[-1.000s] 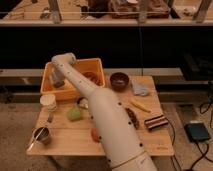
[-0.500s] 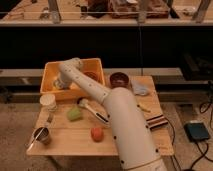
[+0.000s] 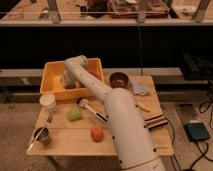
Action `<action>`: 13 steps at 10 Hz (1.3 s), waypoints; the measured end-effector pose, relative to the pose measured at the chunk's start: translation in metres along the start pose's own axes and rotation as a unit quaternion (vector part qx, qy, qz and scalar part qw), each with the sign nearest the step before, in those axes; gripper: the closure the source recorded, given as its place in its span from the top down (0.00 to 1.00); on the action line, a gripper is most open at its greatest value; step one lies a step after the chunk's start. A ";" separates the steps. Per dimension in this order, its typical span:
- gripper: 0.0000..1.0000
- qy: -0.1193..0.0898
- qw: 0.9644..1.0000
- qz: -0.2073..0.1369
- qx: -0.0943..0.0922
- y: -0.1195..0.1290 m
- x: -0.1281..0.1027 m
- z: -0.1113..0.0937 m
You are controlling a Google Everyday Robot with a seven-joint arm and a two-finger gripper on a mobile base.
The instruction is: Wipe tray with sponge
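Since the earlier frames the white arm has swung right across the yellow-orange plastic tray (image 3: pixel 52 75), which sits upper left on the wooden tabletop (image 3: pixel 75 140). The gripper (image 3: pixel 67 82) reaches inside it; whether its fingers grip anything cannot be told. A round brown bowl (image 3: pixel 119 79) stands right of the tray.
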 end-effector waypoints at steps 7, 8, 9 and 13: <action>0.20 0.014 0.999 -0.027 0.022 -0.049 0.029 0.009; 0.20 0.014 0.999 -0.035 0.027 -0.056 0.019 0.004; 0.20 0.012 0.999 -0.039 0.030 -0.060 0.010 0.000; 0.20 -0.003 0.999 -0.043 0.029 -0.041 -0.025 -0.008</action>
